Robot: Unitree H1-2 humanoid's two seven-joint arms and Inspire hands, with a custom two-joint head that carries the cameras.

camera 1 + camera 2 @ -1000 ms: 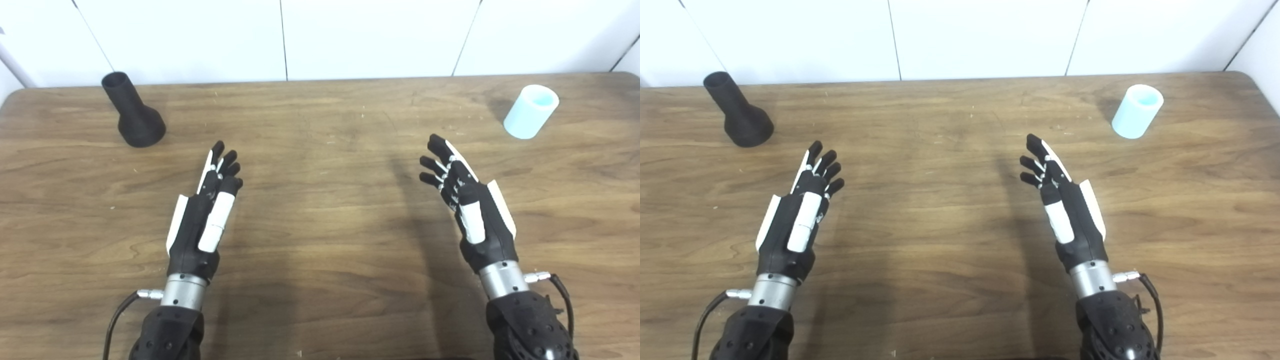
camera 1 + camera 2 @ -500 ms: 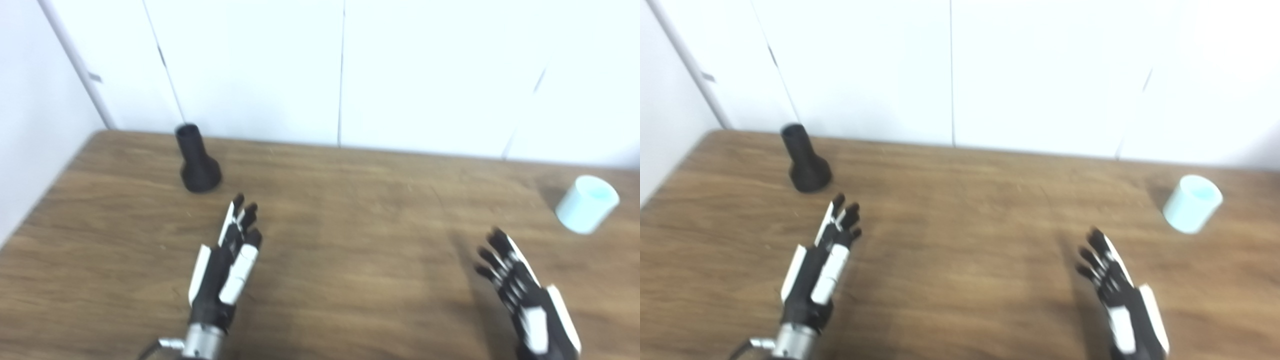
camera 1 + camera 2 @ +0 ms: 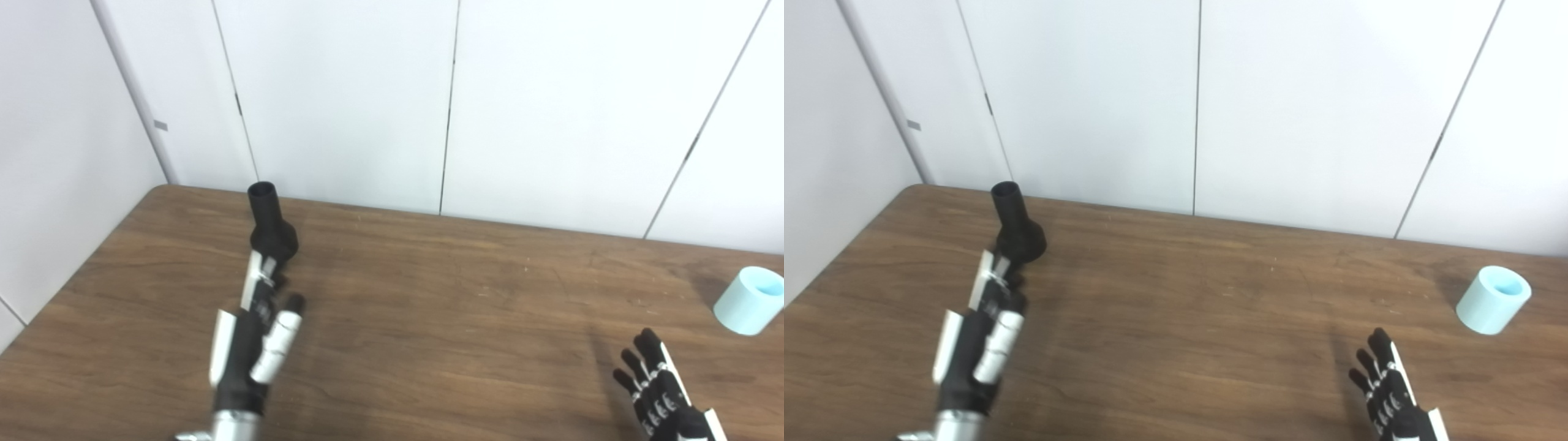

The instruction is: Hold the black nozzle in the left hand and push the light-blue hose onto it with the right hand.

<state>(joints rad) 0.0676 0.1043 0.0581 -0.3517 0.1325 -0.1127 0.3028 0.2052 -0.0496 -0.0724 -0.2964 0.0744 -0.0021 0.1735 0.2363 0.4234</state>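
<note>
Wooden table, white panels behind. Flared black nozzle stands upright at 10 o'clock, left hand spread empty just beside it. Stubby light-blue hose sits at 3 o'clock; right hand splayed, holding nothing.

Beyond my fingers, a brown wooden bench runs to white panelled walls with dark vertical seams.

We look from two head cameras set side by side, both facing forward and down over the table toward the white wall. Neither sits close; each takes in most of the tabletop. Both share the nozzle just beyond the left hand, the hose beyond the right hand, with the right eye's picture shifted leftward.
</note>
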